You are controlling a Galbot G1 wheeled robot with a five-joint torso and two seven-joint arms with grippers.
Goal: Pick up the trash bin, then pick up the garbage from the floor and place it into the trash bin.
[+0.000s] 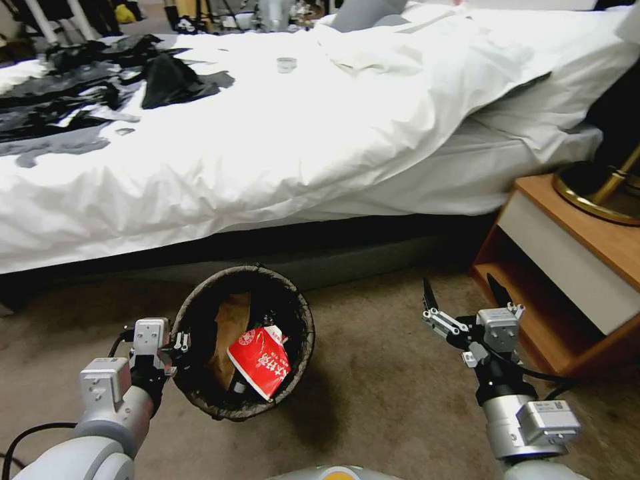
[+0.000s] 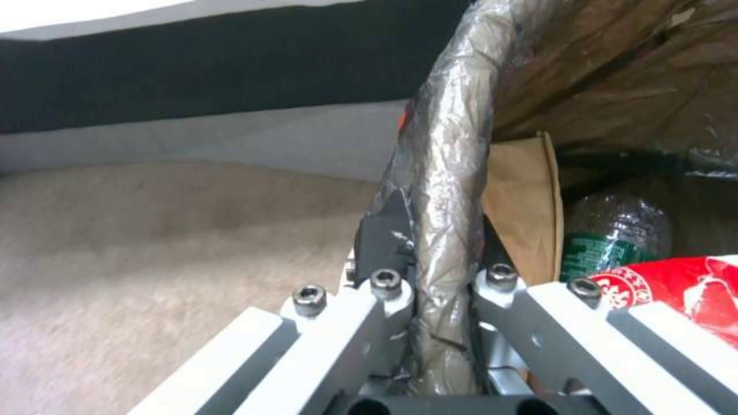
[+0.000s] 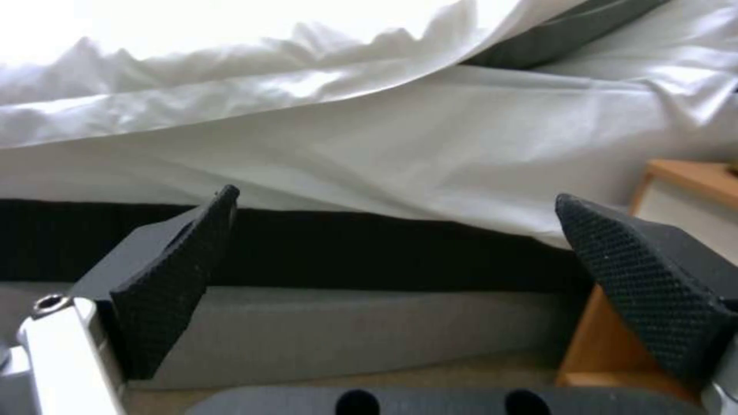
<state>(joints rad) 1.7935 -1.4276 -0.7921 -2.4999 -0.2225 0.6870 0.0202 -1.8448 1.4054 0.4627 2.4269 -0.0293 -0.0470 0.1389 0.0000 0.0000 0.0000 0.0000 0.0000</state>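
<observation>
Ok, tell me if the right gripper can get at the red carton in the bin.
Probably yes: the right gripper is open and empty, the red carton lies on top in the bin, whose mouth is uncovered. The left gripper grips the left rim.

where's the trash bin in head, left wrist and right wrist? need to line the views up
Head view: trash bin low and left of centre above the carpet, the left gripper shut on its rim.
Left wrist view: its bag-wrapped rim runs up the middle, pinched in the jaws; the inside lies beside it.
Right wrist view: not in it; the right gripper hangs open.
Shared landmark: the dark bed base.
</observation>
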